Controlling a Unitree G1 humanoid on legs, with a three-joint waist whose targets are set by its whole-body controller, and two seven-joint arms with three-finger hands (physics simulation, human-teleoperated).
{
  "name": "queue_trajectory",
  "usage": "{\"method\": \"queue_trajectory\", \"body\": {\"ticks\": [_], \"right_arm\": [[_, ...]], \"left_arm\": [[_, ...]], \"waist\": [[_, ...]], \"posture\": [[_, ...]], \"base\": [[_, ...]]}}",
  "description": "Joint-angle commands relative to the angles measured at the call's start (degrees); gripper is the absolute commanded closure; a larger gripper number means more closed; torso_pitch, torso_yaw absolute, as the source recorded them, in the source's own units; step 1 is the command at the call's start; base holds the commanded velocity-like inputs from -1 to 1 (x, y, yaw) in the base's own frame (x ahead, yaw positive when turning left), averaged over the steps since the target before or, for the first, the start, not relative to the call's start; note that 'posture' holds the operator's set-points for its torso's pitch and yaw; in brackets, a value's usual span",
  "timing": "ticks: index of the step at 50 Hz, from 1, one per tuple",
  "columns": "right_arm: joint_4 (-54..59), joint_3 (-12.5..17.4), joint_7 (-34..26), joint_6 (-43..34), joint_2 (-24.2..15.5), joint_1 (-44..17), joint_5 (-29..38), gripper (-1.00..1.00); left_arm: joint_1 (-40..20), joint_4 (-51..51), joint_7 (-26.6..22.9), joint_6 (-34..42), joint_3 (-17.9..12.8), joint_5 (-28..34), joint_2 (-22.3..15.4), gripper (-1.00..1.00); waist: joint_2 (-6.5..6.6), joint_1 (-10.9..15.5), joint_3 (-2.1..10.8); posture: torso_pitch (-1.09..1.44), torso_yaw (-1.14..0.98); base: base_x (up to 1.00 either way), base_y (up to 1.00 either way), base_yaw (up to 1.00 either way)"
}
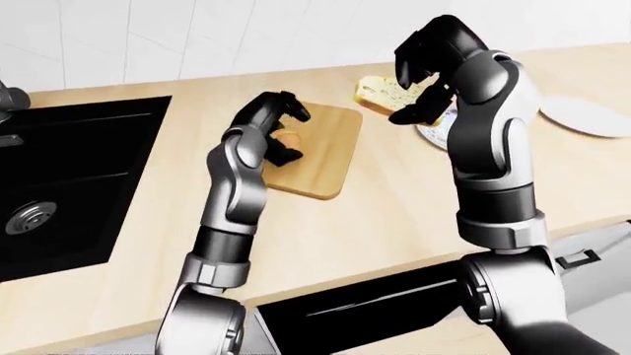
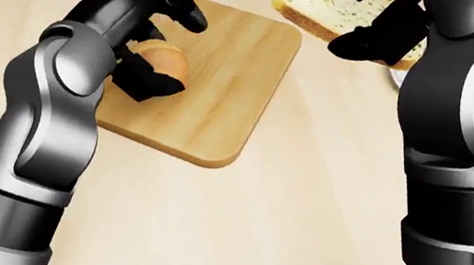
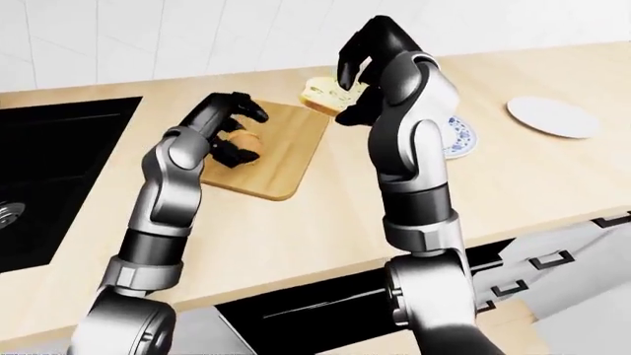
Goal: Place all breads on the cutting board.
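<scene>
Board (image 2: 224, 89) serves as reference, lying flat on the worktop (image 2: 280, 222). Left hand (image 2: 152, 44) sits over the board's left part, fingers cupped loosely about a bun (image 2: 162, 59) that appears to rest on the wood, likely a release in progress. Right hand (image 2: 377, 34) holds a bread slice (image 2: 325, 5) raised beyond the board's top-right corner, apparently awaiting placement. Plates (image 3: 552, 117) lie well right of the board.

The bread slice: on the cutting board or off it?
Off. The bread slice is held by the right hand beside the cutting board, beyond its right edge in the head view, not on it.
</scene>
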State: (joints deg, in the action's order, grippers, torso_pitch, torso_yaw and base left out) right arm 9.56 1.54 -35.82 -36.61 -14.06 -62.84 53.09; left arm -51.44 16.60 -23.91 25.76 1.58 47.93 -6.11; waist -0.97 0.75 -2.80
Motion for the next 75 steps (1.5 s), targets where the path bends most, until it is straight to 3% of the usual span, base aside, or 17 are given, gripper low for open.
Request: {"method": "queue_trajectory", "body": {"ticks": [1,3,5,13,23,29,38,48,75], "right_arm": [[-2.0,0.3,0.6,0.7,-0.5,-2.3,0.5,1.0],[-2.1,0.2,0.4,0.4,-0.4,-2.6,0.7,1.0],[-0.6,0.2,1.1,0.5,0.1,-3.6,0.4,1.0],[9.5,-0.3,6.9,1.7,2.4,-8.7,-2.4,1.0],[40.9,-0.1,24.5,11.4,4.7,-21.4,-11.1,1.0],[51.3,-0.1,30.2,14.0,5.9,-27.3,-15.5,1.0],[58.5,-0.9,34.2,15.3,7.9,-29.7,-17.9,1.0],[61.4,-0.4,39.0,19.2,9.7,-27.8,-20.3,1.0],[62.0,-1.0,40.7,22.6,11.8,-25.7,-21.6,1.0]], "left_arm": [[-1.9,-3.4,0.0,-0.3,-0.3,0.5,-0.4,-0.37],[-1.8,-4.9,-0.9,0.3,-0.4,0.7,-0.5,-0.58],[-2.0,-7.2,-2.3,1.5,-0.8,0.7,-0.8,-1.0],[-2.0,-15.9,-6.5,5.9,-2.1,0.6,-2.6,-1.0],[1.3,-28.3,-11.4,10.7,-4.6,-1.4,-5.8,-1.0],[3.4,-32.7,-12.4,12.2,-6.2,-3.4,-7.5,-1.0],[4.3,-34.0,-11.7,12.8,-7.1,-6.0,-9.7,-1.0],[3.7,-33.7,-10.9,13.5,-7.4,-7.7,-11.3,-1.0],[4.4,-33.4,-10.2,12.9,-7.0,-8.3,-11.4,-1.0]], "waist": [[-0.1,0.0,1.84],[-0.04,0.0,1.84],[0.05,-0.1,1.81],[0.62,-0.7,1.76],[1.42,-0.9,1.89],[1.61,-0.8,1.88],[1.76,-0.5,1.7],[1.87,-0.3,1.73],[1.66,-0.2,1.63]], "posture": [[0.0,0.0],[0.0,0.0],[0.0,0.0],[0.0,0.0],[0.0,0.0],[0.0,0.0],[0.0,0.0],[0.0,0.0],[0.0,0.0]], "base": [[0.0,0.0,0.0],[0.0,0.0,0.0],[0.0,0.0,0.0],[0.0,0.0,0.0],[0.0,0.0,0.0],[0.0,0.0,0.0],[0.0,0.0,0.0],[0.0,0.0,0.0],[0.0,0.0,0.0]]}}
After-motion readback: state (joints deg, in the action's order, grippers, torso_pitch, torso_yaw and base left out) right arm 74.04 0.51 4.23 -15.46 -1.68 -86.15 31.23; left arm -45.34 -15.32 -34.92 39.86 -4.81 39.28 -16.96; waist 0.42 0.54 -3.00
